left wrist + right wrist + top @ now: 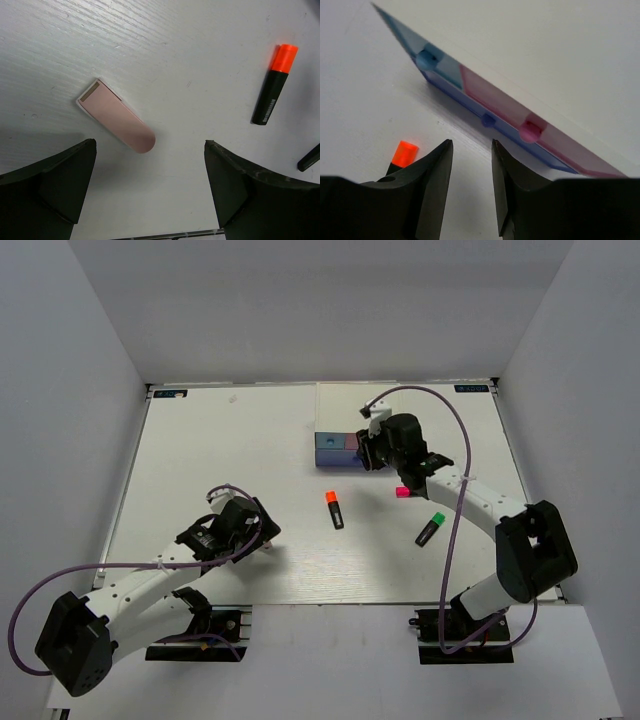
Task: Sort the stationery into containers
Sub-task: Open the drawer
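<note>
Hovering L pincer point(150, 149) spread wide over pink stapler point(117, 116); R pincer point(472, 146) part-open, empty, nr drawers point(487, 96).

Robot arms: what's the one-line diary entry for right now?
left pincer: open over pink stapler | right pincer: open, empty, facing drawer box

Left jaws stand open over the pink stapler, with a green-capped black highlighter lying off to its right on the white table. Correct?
Not quite: the left wrist view shows the short black highlighter near the pink stapler has an orange cap, not green. The rest holds.
</note>
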Action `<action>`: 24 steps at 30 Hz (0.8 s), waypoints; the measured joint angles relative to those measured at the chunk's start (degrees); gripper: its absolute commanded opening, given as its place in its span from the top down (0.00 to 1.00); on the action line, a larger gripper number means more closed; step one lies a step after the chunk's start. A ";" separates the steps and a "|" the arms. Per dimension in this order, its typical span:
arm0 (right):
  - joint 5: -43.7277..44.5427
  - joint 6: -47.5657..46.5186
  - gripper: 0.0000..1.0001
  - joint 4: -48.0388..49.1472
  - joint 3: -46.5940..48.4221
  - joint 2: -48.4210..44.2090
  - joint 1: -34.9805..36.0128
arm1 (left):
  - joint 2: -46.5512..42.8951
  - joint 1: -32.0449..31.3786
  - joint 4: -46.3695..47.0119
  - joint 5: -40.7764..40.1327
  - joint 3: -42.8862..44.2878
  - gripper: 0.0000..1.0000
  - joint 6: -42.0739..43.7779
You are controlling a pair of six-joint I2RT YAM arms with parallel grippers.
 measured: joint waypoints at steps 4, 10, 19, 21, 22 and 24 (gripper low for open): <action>3.10 7.67 0.57 -0.70 0.02 0.11 -1.62 | 0.07 0.00 0.02 0.09 0.00 0.01 0.04; 7.50 17.14 0.57 -2.78 1.07 2.05 -3.34 | 0.04 0.00 0.07 0.11 0.00 0.01 0.04; 11.34 25.27 0.57 -4.50 4.85 5.90 -3.87 | 0.04 0.00 0.11 0.13 0.00 0.01 0.04; 11.87 26.56 0.57 -4.44 5.55 6.91 -3.98 | 0.04 0.00 0.11 0.13 0.00 0.01 0.04; 12.11 27.15 0.57 -4.44 5.77 7.39 -4.02 | 0.04 0.00 0.11 0.13 0.00 0.01 0.04; 12.66 28.26 0.57 -4.48 6.08 8.20 -4.07 | 0.04 0.00 0.11 0.15 0.00 0.01 0.04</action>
